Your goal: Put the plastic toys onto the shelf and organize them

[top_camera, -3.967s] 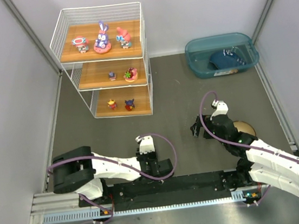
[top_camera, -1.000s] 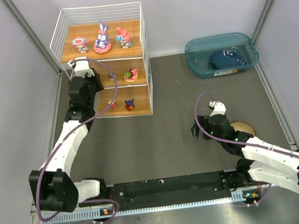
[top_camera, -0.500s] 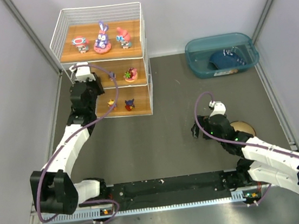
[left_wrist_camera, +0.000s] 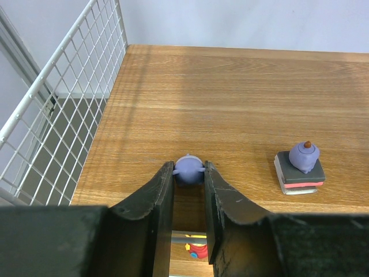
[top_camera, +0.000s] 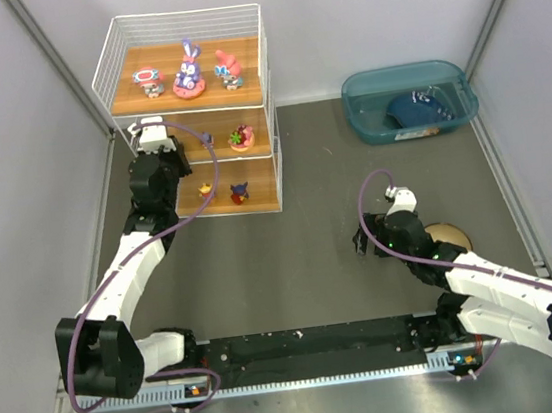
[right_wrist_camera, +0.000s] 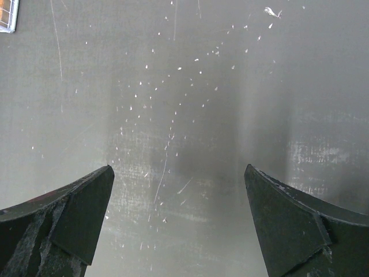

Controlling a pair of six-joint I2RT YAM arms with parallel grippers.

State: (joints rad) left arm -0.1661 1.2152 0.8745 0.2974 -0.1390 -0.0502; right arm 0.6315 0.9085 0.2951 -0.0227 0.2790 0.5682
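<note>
Matt wood shelf [left_wrist_camera: 230, 92] — smooth plastic toy [left_wrist_camera: 189, 166].

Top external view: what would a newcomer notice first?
The white wire shelf at far left, colourful figurines on all three boards. The left gripper reaches into its middle board, pinching a tiny purple toy at the front edge; the right gripper hangs open over the table.

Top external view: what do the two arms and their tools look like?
Both the left arm and right arm have white links, black joints and a looping purple cable. The left tool has black, curved, tapering fingers; the right tool has black wedge-shaped ones.
</note>
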